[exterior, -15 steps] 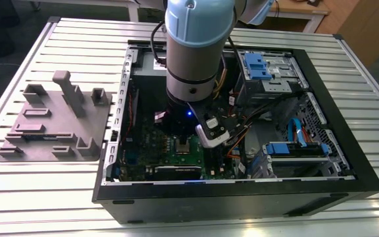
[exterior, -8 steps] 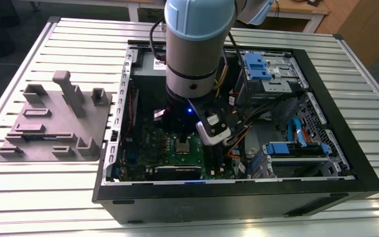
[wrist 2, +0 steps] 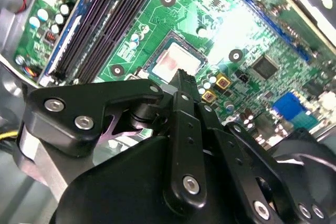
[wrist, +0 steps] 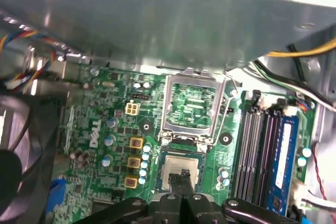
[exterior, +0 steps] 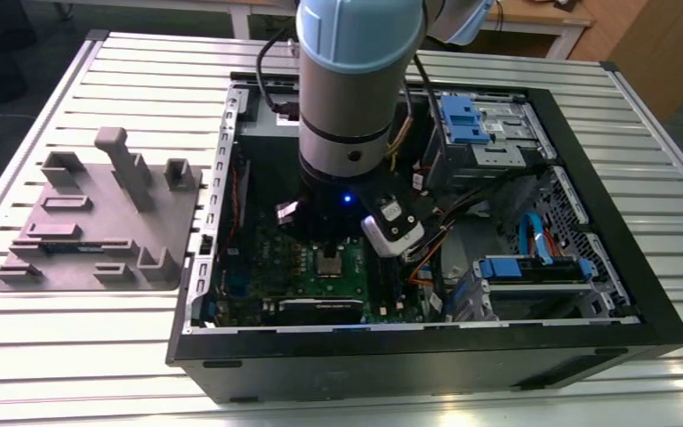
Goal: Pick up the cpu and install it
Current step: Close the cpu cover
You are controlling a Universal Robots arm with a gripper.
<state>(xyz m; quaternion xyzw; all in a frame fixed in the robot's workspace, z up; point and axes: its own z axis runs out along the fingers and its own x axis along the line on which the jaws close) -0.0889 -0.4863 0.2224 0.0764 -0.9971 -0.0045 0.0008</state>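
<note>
Gripper (wrist: 181, 173) fingers pressed together, holding nothing, tips just over the cpu (wrist: 170, 170), which lies in the mid-motherboard (wrist: 105, 129) socket (load frame (wrist: 165, 103) hinged open). Seating apparently flat. Risk: pressing a misaligned chip bends pins.

— Is there any writing here?

— A little. In the first wrist view a white maker's logo (wrist: 95, 134) is printed on the green motherboard (wrist: 121, 93), just beside the yellow-framed parts (wrist: 135, 162). It's a brand, so I won't spell it out.

— Any labels?

— A pale label strip (wrist: 283, 153) runs along the blue memory stick (wrist: 277, 182), but its print is too small to read. The cpu (wrist: 170, 167) has glare across its top.

— And the exterior view?

— The board (exterior: 264, 267) sits at about six o'clock from the arm (exterior: 348, 89). Its markings are too fine to make out.
</note>
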